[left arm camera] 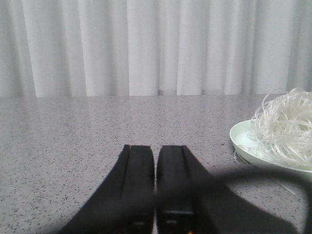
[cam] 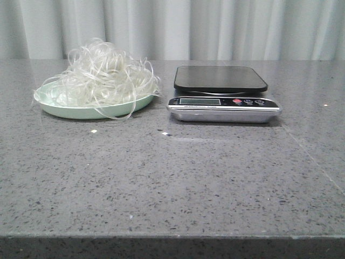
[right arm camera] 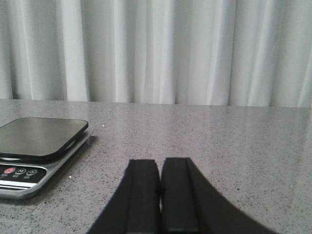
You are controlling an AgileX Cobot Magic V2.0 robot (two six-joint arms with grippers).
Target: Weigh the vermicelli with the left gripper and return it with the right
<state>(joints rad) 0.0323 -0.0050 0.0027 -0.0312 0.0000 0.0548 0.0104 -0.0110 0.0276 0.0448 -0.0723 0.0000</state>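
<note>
**Noodles on the plate, both tools pinched together and empty**

So the vermicelli [cam: 102, 75] is a big fluffy tangle piled on the mint plate [cam: 70, 111], on the left side of the grey speckled counter [cam: 172, 178]. A few strands droop over the plate's rim onto the counter. Just beside it, to the right, sits the scale [cam: 223, 94]: black platform with nothing on it, silver front strip with a little display and a red button. Plate and scale are close but not touching.

Left tool [left arm camera: 155, 168] has its two black fingers pressed together, only a thin slit between them, gripping nothing. It hangs low over bare counter, with the vermicelli and plate off to one side, apart from it. A blurry black cable [left arm camera: 273, 175] loops across that view.

Right tool [right arm camera: 159, 183] is the same story: fingers closed against each other, nothing in them, over bare counter near the scale.

White curtain [cam: 172, 27] behind everything.
</note>
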